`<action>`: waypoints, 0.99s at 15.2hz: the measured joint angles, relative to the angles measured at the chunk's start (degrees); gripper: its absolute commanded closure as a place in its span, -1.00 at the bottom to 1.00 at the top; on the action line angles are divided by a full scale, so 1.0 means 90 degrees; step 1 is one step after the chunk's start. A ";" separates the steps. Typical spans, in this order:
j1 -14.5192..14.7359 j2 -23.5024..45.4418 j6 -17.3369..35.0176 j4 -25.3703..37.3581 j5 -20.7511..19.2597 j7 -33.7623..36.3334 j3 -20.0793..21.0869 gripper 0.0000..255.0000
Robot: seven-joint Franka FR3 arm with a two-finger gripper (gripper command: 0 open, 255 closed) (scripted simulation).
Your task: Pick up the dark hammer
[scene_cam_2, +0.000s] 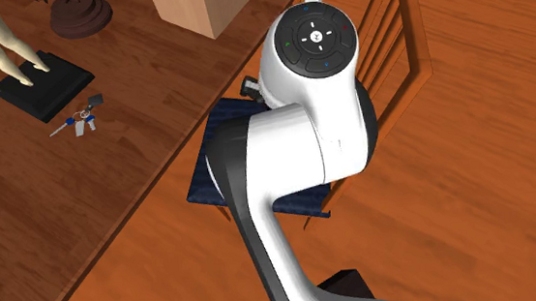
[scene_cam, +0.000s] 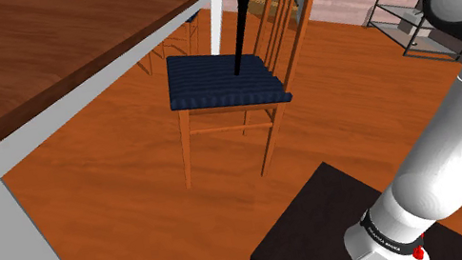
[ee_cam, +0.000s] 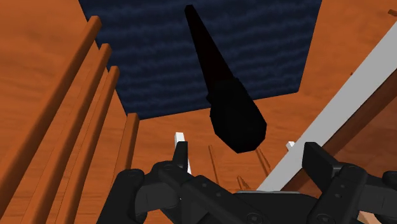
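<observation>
Wrist view, slim all-black hammer (ee_cam: 216, 76), tapered, standing on blue seat (ee_cam: 273, 51), jaws open.

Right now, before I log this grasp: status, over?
Pincer open. Dark hammer stands on end on blue chair seat, top just ahead of fingers, unclasped. Chair-back slats close beside.

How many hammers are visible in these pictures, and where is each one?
1. The dark hammer stands almost upright, its lower end over the chair's blue seat. Another might be hidden behind the arm.
</observation>
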 measured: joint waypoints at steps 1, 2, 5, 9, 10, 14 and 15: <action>0.0000 -0.0041 0.0113 -0.0153 -0.0003 0.0008 -0.0001 -1.00; 0.0000 -0.0072 0.0227 -0.0298 -0.0006 0.0015 -0.0001 -1.00; -0.0001 -0.0119 0.0358 -0.0474 -0.0009 0.0021 -0.0002 1.00; -0.0005 -0.0120 0.0376 -0.0483 -0.0007 0.0016 -0.0005 1.00; -0.0005 -0.0122 0.0377 -0.0485 -0.0007 0.0017 -0.0005 1.00; -0.0002 -0.0126 0.0375 -0.0489 -0.0009 0.0021 -0.0003 1.00; -0.0001 -0.0114 0.0324 -0.0431 -0.0008 0.0020 -0.0002 1.00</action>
